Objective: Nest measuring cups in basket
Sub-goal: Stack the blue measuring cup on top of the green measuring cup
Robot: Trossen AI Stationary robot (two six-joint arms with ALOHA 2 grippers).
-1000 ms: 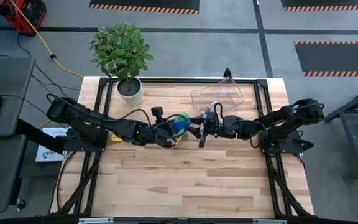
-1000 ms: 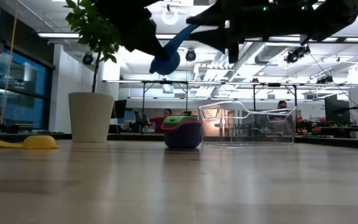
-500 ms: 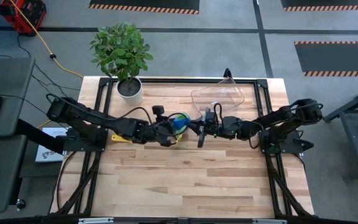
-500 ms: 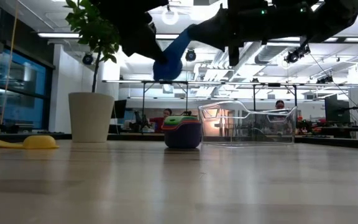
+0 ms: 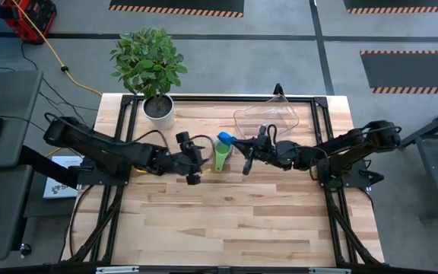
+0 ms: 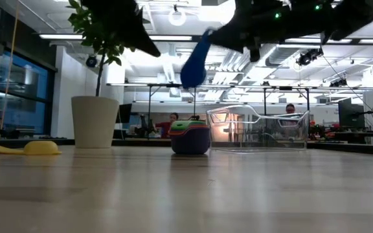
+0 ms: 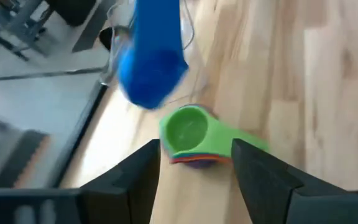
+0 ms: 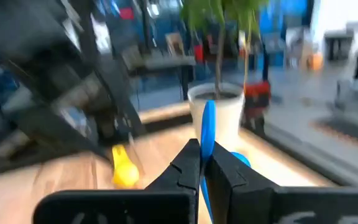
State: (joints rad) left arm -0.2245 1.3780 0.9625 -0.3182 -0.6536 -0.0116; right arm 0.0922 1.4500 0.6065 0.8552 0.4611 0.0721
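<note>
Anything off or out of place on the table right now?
One stray: the yellow plastic measuring cup lies alone near the table's left edge, far from the nested stack of cups with the green one on top. The clear plastic basket holds no cups. The blue cup hangs in the right gripper.

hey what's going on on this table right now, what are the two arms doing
The right gripper is shut on the handle of a blue measuring cup, holding it in the air above the table. The left gripper is open and empty, beside a stack of nested cups with a green one on top. The clear basket stands at the back of the table beside the stack, with no cups showing in it. One yellow cup lies apart on the left side.
</note>
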